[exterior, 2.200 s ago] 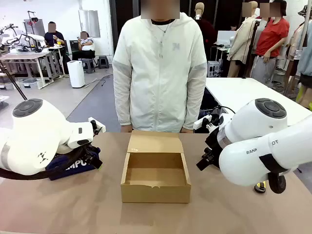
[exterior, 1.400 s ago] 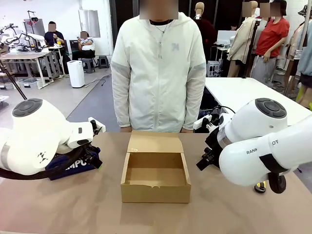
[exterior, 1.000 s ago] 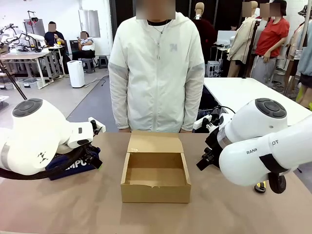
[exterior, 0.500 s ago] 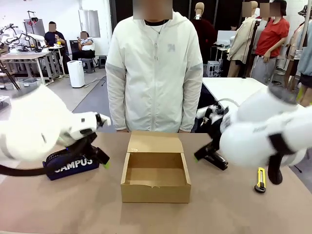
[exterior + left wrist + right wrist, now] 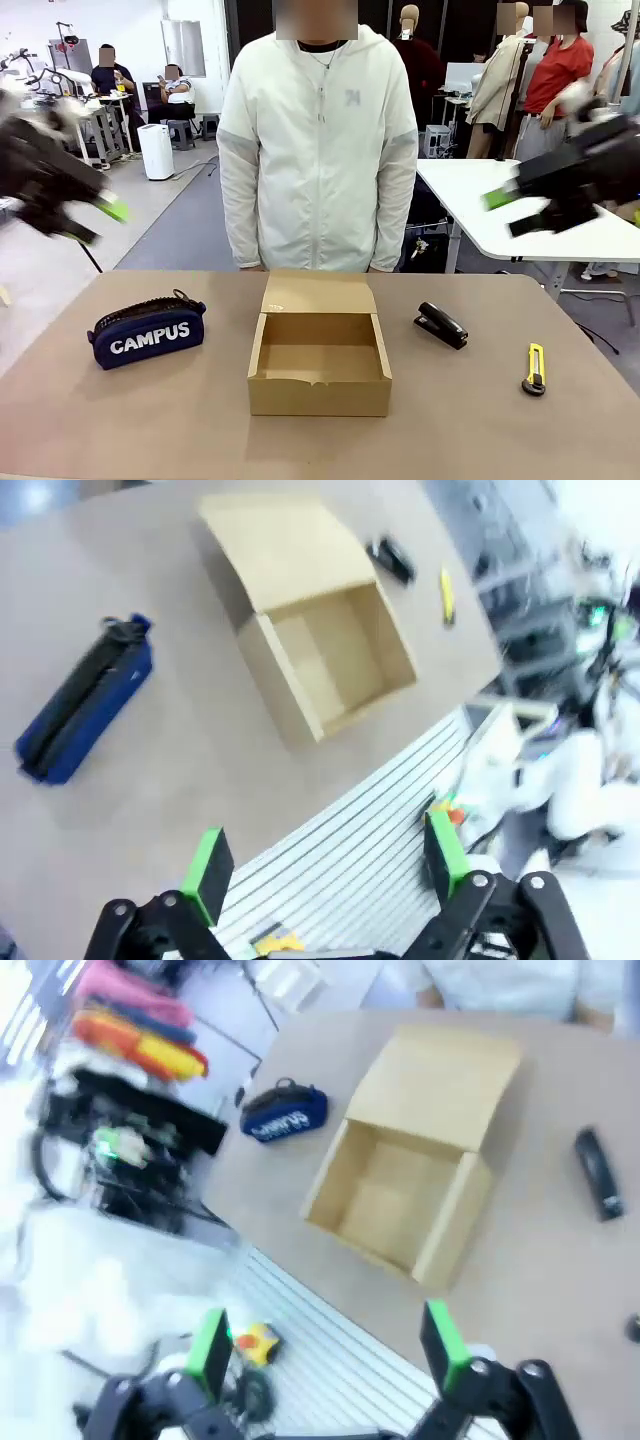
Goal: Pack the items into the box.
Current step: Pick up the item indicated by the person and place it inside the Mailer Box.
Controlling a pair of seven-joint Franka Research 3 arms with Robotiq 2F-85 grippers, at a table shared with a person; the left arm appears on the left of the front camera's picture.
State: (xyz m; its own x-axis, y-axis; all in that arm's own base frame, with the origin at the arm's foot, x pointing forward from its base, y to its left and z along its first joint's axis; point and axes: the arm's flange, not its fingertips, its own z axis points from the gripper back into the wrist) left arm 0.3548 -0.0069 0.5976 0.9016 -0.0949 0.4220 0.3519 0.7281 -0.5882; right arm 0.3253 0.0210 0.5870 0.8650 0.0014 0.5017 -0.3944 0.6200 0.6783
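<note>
The brown cardboard box point(image 5: 320, 396) stands open in the middle of the table, its lid flap laid back toward the person. A navy pouch point(image 5: 147, 337) printed "CAMPUS" lies to its left. A black stapler point(image 5: 441, 325) and a yellow-and-black utility knife point(image 5: 535, 368) lie to its right. My left gripper point(image 5: 100, 223) is high above the table's left side, open and empty, blurred. My right gripper point(image 5: 508, 213) is high at the right, open and empty. From above, the left wrist view shows the pouch point(image 5: 85, 715), box point(image 5: 285, 685), stapler point(image 5: 390, 560) and knife point(image 5: 446, 593). The right wrist view shows the pouch point(image 5: 285, 1113), box point(image 5: 455, 1225) and stapler point(image 5: 598, 1175).
A person in a white jacket point(image 5: 318, 150) stands at the table's far edge behind the box. A white table point(image 5: 520, 215) stands behind at the right. The brown tabletop point(image 5: 180, 420) around the box and items is bare.
Both arms have swung up and outward from low over the table to high at the sides, uncovering the pouch, stapler and knife. The items and box have not moved.
</note>
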